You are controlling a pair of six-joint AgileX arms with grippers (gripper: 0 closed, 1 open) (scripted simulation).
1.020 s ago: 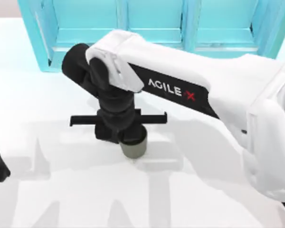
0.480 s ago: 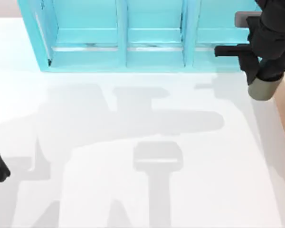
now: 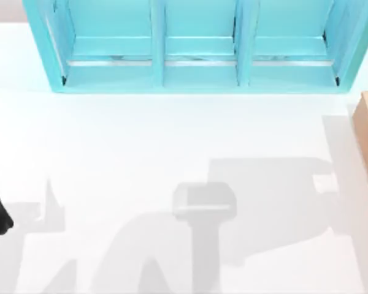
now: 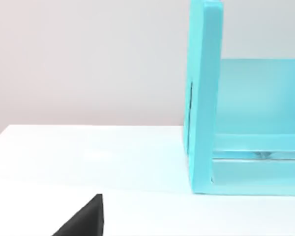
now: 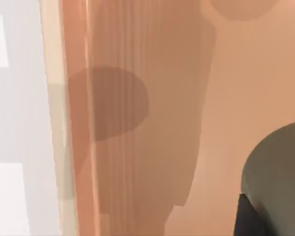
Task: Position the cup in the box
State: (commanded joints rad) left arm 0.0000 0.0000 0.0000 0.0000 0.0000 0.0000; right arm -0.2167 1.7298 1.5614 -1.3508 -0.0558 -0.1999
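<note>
Most of the job looks done: the cup (image 5: 278, 172) hangs over the box (image 5: 137, 123) interior, right hand's grip indiscernible, release remaining.

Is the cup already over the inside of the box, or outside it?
Over the inside: in the right wrist view, the cup hangs past the box wall, above its floor. Whether it rests there, cannot tell.

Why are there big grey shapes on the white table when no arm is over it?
Top view: those are shadows on the table; the lamp throws them from an arm out of the picture. Right wrist view: a round shadow lies on the box wall, and the cup sits close to the camera.
</note>
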